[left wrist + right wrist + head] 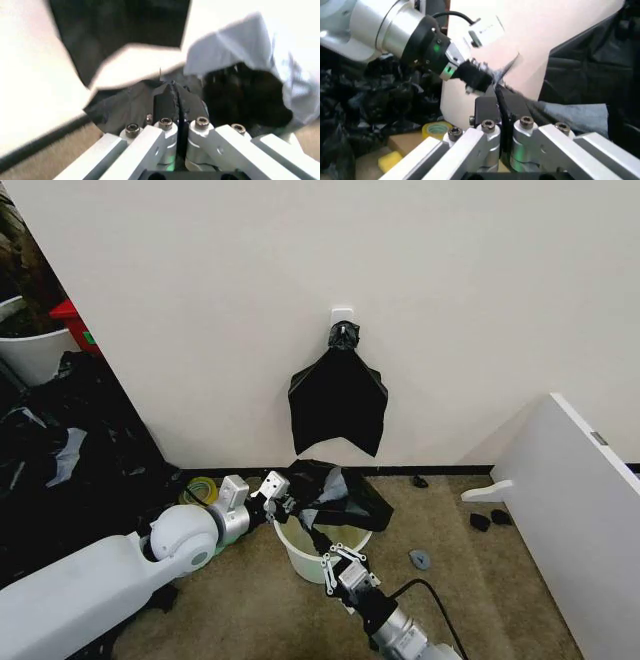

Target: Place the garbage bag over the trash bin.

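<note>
Head view: bin (318,552) sits on carpet near the wall, bag (335,495) draped over its far rim and bunched up above the opening. L gripper (283,503) is at the bin's left rim, fingers pinched on the bag's near-left edge. R gripper (338,558) is at the front rim, fingers closed on a strip of bag stretched down toward it. Most of the bin wall shows below; its far rim is hidden by the plastic. A knotted black bunch (339,395) hangs on the wall above, apart from the bag. Black heap (70,450) lies to the left, tape roll (200,490) beside the L arm.

L wrist view: fingers (165,103) are together w/ a fold of bag (130,105) clamped between the tips. Bag spreads on both sides of them, glossy grey where it catches light. Blurry; bin not clear here.

R wrist view: R gripper (496,101) fingers together, thin bag (570,112) edge caught between them and running off past the tips. L gripper (472,77) is just beyond, at the same sheet. Tape roll (436,130) lies on the floor beyond.
</note>
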You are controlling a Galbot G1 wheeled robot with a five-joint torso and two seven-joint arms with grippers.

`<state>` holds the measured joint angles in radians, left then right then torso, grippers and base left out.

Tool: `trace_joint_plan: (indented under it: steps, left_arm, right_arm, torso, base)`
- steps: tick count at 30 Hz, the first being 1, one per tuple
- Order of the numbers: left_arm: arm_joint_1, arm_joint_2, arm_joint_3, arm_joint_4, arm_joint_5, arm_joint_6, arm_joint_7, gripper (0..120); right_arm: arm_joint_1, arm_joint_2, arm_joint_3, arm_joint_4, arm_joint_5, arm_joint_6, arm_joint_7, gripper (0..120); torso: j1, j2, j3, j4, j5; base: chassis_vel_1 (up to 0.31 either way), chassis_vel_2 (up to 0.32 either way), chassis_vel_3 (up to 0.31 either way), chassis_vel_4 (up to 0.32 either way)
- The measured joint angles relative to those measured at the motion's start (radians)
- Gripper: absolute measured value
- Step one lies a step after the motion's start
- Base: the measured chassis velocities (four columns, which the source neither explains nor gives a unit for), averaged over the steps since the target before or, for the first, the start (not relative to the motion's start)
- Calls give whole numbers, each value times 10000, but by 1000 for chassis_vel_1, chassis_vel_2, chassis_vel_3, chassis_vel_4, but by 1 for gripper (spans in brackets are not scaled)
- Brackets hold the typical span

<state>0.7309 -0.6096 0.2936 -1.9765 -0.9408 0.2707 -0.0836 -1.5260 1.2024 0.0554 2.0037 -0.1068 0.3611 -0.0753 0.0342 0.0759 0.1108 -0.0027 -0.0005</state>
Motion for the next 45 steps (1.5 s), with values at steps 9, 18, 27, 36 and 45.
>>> trace_joint_plan:
  steps: [9,18,27,36,45]
  left_arm:
    - [2556,-1168,-2542,-729,741,-2674,-731,0]
    - [3238,-1499,-3147,-941,1187,-3505,-563,0]
    - [3713,-1525,-3722,-1011,1345,-3937,-253,0]
    - [3833,-1635,-4004,-1653,730,-3931,-522,0]
    - [4841,-1463,-4094,-3693,-546,-3430,-1080,0]
  right_arm:
    - [-593,-222,-5,877,574,-530,166,23]
    - [-1742,-725,581,2039,1358,-817,259,53]
    - [-2451,-1361,1967,3416,3459,-1548,164,86]
    - [-3075,-2122,2600,3069,721,-2286,711,100]
    - [-2587,-1843,2776,4777,4638,-3419,2841,100]
  torso:
    - [-1,0,-1,2,1]
    - [0,0,-1,-1,-1]
    - [0,0,-1,1,-1]
    - [1,0,0,0,1]
    - [0,1,0,2,-1]
  base:
    - [0,0,0,0]
    - [0,0,0,0]
    - [0,0,0,0]
    - [0,0,0,0]
    - [0,0,0,0]
